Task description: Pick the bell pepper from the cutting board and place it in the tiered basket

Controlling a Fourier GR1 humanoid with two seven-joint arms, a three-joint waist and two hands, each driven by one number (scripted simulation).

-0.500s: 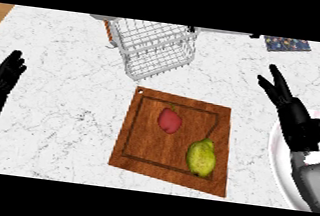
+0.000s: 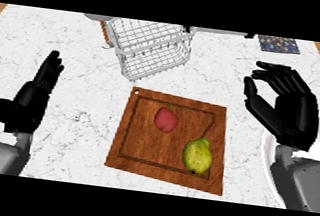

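The right robot hand (image 2: 285, 113), fingers loosely spread and grasping nothing, hangs above the marble surface (image 2: 74, 44). To its left, the red bell pepper (image 2: 166, 120) lies on the cutting board (image 2: 131, 149) (yellow-green fruit (image 2: 197, 155) beside it). It should descend onto the pepper alone, then carry it to the wire tiered basket (image 2: 149, 48) beyond. Since the earlier frame, this hand has turned inward; the left robot hand (image 2: 30, 101) rests open.

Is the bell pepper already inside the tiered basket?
No, the bell pepper lies on the cutting board, in front of the tiered basket.
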